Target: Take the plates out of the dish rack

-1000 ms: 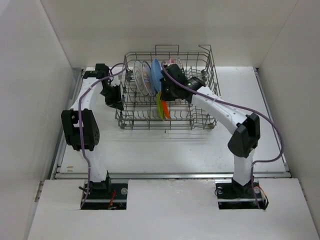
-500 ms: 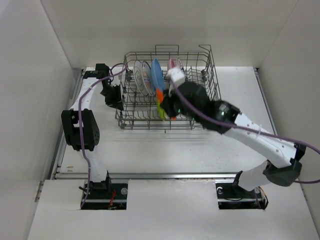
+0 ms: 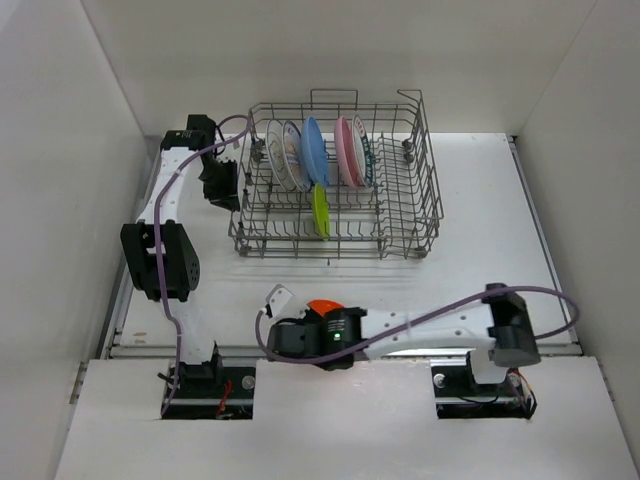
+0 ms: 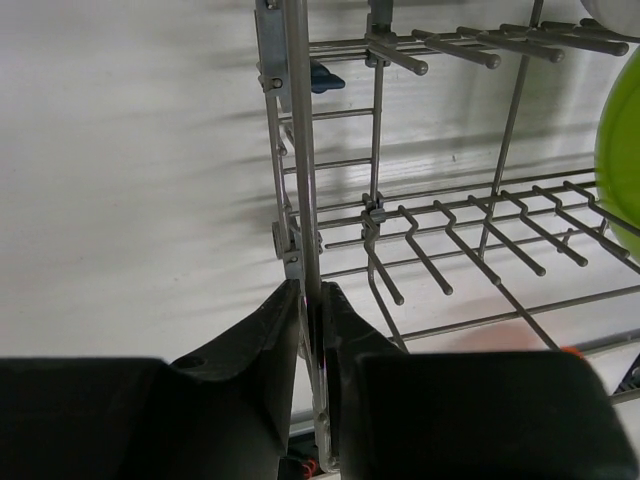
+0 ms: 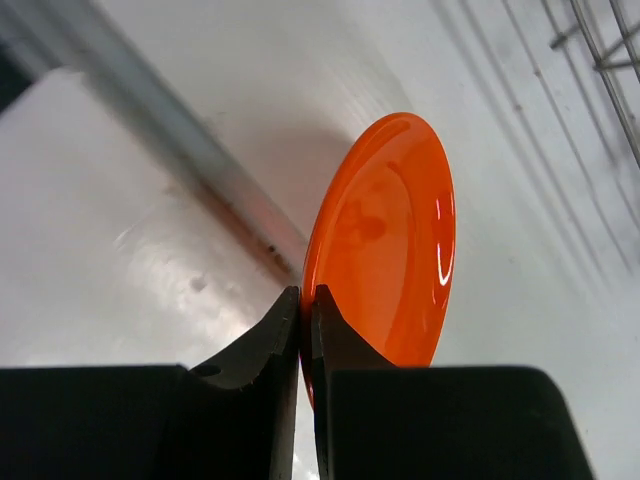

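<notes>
Right claw (image 5: 305, 300) pinched on orange plate (image 5: 385, 240) rim, disc edge-on, jutting straight ahead of fingertips, counter (image 5: 560, 300) close beyond; needs tipping flat, I reckon. Left claw (image 4: 310, 300) clamped on dish rack (image 4: 300, 150) wire, nearly closed

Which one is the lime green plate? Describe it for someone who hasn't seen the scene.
Find the big grey wire dish rack. Five plates stand on edge along its back row; the lime green plate stands alone in the nearer row, in front of the blue plate. It is the only green one.
</notes>
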Robot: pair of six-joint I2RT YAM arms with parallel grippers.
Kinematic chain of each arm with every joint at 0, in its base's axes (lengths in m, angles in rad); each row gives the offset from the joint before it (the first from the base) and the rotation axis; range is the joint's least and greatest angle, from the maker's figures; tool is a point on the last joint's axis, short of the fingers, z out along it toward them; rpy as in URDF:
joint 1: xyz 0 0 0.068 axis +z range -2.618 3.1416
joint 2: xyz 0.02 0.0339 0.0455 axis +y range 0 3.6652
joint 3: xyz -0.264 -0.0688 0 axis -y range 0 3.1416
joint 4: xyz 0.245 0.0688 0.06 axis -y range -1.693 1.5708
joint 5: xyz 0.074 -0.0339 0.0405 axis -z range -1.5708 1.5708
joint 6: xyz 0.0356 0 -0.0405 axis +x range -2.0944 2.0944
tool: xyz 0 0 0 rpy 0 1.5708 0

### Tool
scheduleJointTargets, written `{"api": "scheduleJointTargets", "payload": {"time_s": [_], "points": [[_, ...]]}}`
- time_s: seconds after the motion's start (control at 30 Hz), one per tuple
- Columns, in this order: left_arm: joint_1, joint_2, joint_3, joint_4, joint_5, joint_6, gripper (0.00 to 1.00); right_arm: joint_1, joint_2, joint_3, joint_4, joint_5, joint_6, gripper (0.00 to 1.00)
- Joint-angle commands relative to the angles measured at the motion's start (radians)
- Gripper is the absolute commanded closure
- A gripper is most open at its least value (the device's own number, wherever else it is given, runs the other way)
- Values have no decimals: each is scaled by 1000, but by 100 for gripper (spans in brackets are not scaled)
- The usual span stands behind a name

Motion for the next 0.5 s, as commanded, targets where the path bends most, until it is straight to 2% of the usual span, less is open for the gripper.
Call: {"api": "scheduleJointTargets", "payload": {"time_s": [0.0, 0.17, 0.23, 0.33, 0.37, 0.43, 0.47], "points": [[19, -46, 47, -26, -68, 20, 88, -13, 112, 14, -57, 226, 171, 100], [19, -67, -5, -36, -88, 20, 88, -13, 349, 127, -88, 269, 260, 100], [19, -79, -20, -36, -88, 20, 88, -13, 422, 155, -88, 269, 293, 94], [19, -89, -50, -26, -88, 20, 88, -13, 459, 175, -88, 281, 303, 65], [19, -89, -50, -26, -88, 20, 88, -13, 459, 175, -88, 291, 304, 49], [19, -89, -59, -17, -79, 20, 88, -13, 435, 184, -88, 300, 304, 33], [19, -89, -68, -17, -79, 20, 88, -13, 418, 194, -88, 300, 282, 29]]}}
